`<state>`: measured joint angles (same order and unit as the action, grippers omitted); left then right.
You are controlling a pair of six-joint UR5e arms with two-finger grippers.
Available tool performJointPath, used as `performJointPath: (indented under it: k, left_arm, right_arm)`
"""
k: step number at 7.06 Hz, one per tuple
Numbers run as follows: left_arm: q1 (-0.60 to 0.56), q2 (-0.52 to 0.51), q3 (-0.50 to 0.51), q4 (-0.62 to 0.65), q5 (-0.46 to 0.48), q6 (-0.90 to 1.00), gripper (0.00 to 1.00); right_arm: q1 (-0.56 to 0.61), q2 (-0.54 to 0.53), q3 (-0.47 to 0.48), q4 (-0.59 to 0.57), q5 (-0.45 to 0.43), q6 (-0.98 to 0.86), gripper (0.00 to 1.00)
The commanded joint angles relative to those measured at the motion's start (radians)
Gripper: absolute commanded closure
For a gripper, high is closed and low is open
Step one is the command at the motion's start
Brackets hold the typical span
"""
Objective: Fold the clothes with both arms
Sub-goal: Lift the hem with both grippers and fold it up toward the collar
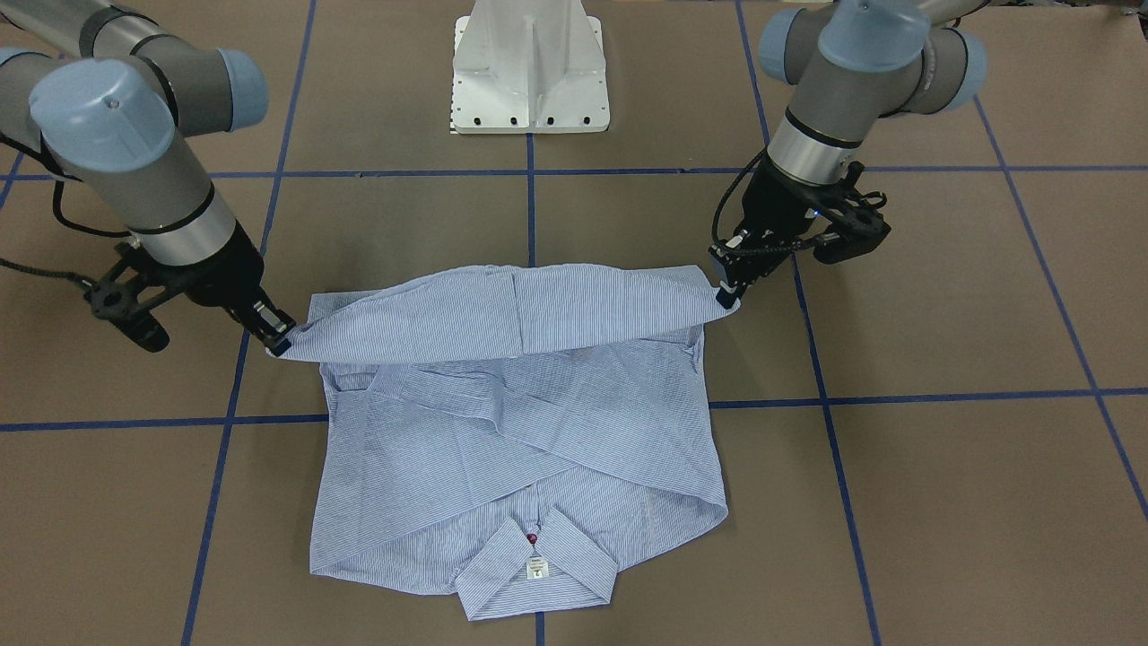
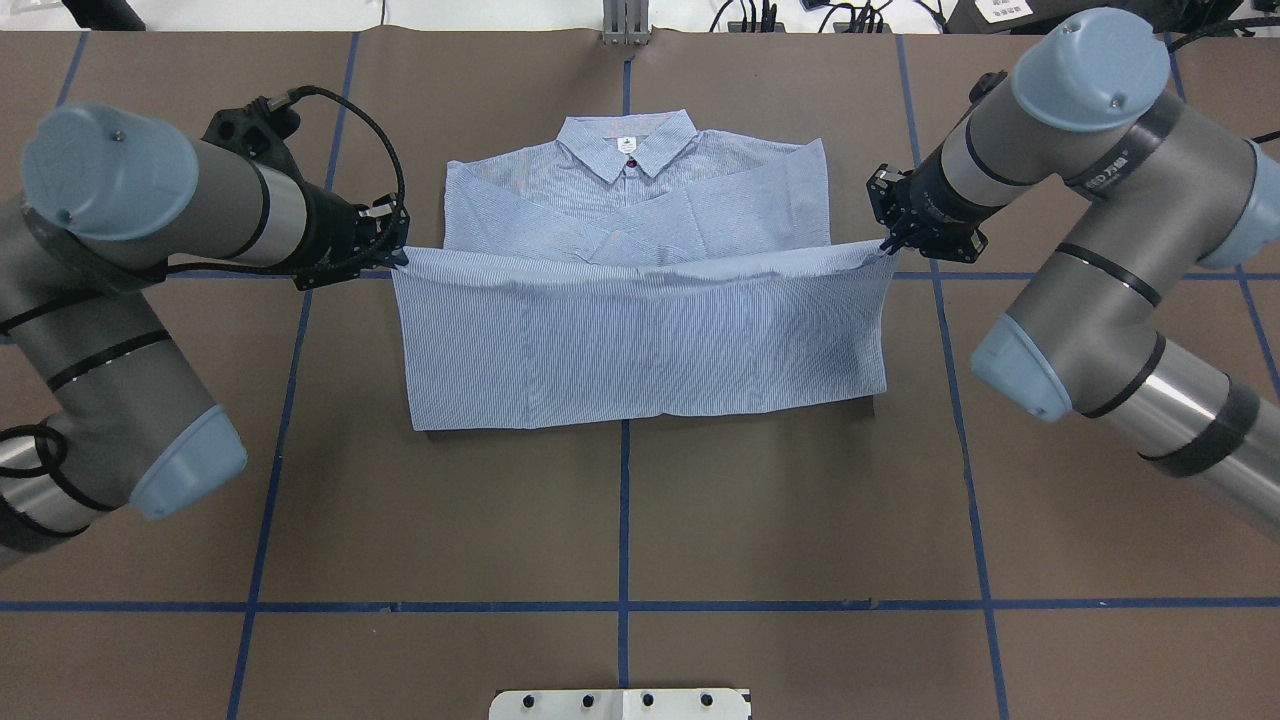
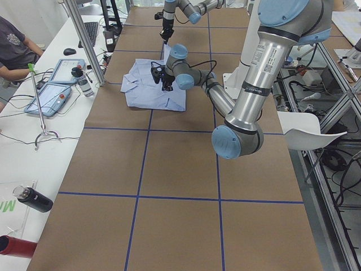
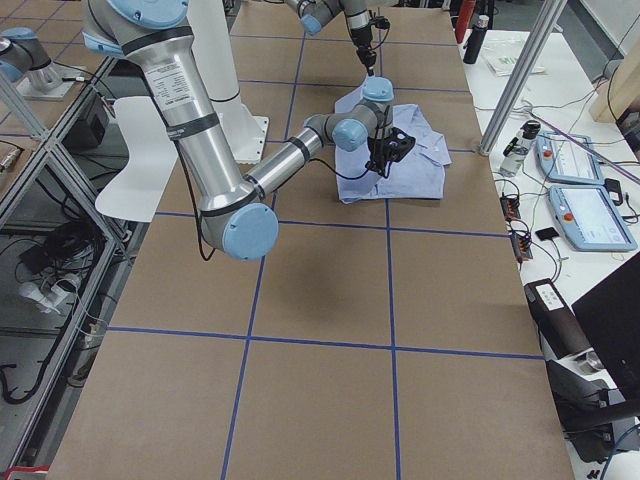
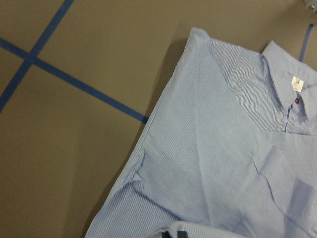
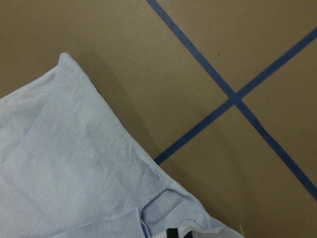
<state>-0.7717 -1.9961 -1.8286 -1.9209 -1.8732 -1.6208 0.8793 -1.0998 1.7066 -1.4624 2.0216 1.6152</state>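
From the front, you see the shirt on the worktop, sleeves already folded in, hem raised. Overhead, left fingers and right fingers each clench 1 hem corner; laying it over toward the collar looks left.

1. The shirt lies mid-table, in front of the robot's base.
2. Its collar sits at the far end, away from the robot.
3. The sleeves lie crossed on the body, just nearer than the collar.
4. The hem is raised above the body, stretched between both grippers.
5. The left gripper pinches the hem's left corner and the right gripper its right corner.
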Motion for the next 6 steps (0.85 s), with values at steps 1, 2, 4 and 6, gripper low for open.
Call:
performJointPath:
  k: [1,2,4,6]
  left_arm:
    - [-0.055,-0.09,0.16,-0.062,-0.004,0.004,1.0]
    - [-0.067,-0.124,0.274,-0.157,-0.003,0.002,1.0]
    - [-0.086,-0.182,0.446,-0.26,-0.001,0.002,1.0]
    - [-0.086,-0.252,0.572,-0.328,0.003,0.001,1.0]
  right_arm:
    - [0.052,0.122,-0.167,-0.001,-0.007,-0.034,1.0]
    - [0.052,0.197,-0.251,-0.001,-0.036,-0.034,1.0]
    - [0.052,0.251,-0.429,0.151,-0.056,-0.035,1.0]
    - [0.047,0.256,-0.482,0.191,-0.073,-0.035,1.0]
